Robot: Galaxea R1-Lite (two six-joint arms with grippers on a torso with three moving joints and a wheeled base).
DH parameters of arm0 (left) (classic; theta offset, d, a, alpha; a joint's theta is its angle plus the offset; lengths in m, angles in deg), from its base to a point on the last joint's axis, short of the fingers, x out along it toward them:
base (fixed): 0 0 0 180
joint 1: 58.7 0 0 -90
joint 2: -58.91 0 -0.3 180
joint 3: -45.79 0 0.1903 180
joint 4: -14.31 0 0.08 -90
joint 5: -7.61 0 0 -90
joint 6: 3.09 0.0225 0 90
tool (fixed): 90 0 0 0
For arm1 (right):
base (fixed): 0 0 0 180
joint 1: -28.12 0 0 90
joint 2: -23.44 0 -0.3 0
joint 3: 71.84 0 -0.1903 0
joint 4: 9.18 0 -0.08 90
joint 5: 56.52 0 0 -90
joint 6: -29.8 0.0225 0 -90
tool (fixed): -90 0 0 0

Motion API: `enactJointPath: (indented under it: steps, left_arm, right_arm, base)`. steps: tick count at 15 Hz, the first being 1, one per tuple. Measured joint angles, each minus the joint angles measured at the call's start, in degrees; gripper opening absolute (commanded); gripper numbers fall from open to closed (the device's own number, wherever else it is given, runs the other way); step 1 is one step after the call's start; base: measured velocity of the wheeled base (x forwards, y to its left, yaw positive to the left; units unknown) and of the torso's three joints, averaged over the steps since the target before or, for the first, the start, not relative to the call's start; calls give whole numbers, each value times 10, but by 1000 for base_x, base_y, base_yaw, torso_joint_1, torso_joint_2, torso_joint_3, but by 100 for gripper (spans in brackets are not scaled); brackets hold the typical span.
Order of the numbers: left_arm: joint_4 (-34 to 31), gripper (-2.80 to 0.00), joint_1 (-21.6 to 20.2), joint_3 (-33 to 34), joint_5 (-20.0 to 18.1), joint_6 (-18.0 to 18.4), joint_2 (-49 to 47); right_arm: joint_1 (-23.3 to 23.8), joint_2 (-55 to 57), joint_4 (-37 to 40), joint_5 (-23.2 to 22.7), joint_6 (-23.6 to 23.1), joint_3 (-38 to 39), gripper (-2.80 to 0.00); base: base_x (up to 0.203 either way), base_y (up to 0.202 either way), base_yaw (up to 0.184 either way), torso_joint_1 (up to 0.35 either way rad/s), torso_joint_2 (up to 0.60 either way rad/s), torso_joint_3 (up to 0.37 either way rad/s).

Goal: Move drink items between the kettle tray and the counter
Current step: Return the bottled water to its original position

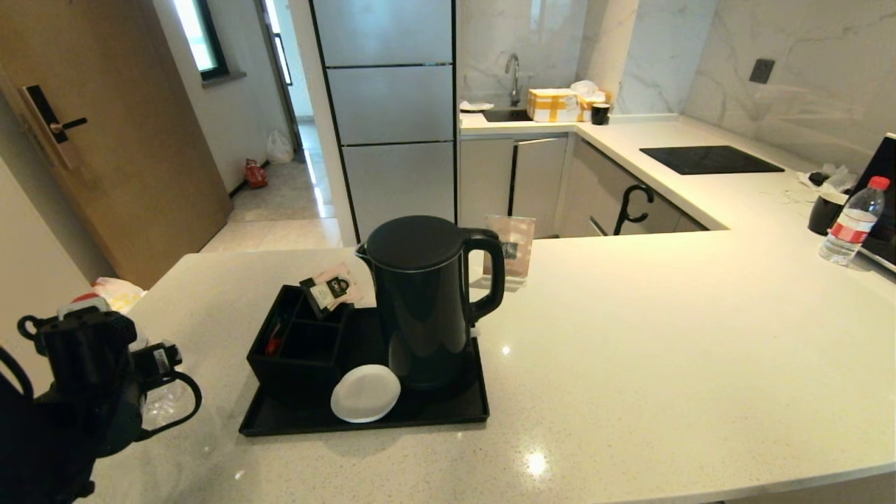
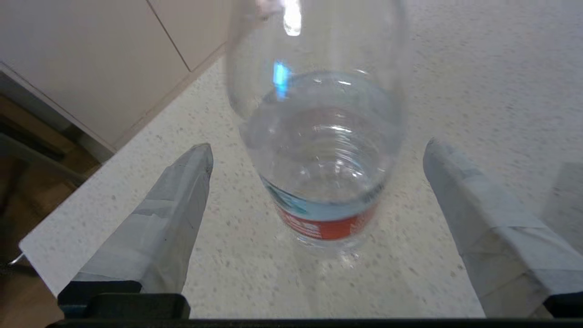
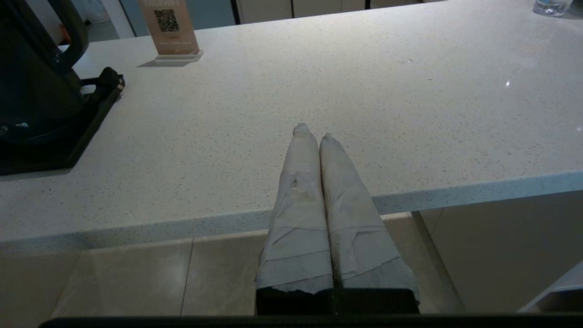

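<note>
Now: bottle upright on the worktop.
Left gripper jaws spread around it, not touching; right gripper jaws pressed together, empty.

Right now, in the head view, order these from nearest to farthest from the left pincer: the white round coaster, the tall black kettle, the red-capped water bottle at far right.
From the left pincer, low on the left side:
1. White round coaster, front of the black tray.
2. Tall glossy black electric kettle, on the tray behind the coaster.
3. Clear plastic red-capped water bottle, far right on the counter.
</note>
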State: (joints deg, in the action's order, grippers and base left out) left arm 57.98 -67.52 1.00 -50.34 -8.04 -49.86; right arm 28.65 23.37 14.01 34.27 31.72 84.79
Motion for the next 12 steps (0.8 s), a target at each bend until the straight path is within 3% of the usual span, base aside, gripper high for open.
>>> enactJointPath:
  steps: [11, 12]
  left_arm:
    - [-2, 0, -32, -47, -2, 13, -14]
    - [-3, -132, -34, -53, -2, 13, -17]
  right_arm:
    - [0, 0, 0, 0, 0, 0, -280]
    - [0, 0, 0, 0, 0, 0, -280]
  base:
    - [0, 0, 0, 0, 0, 0]
    - [0, 0, 0, 0, 0, 0]
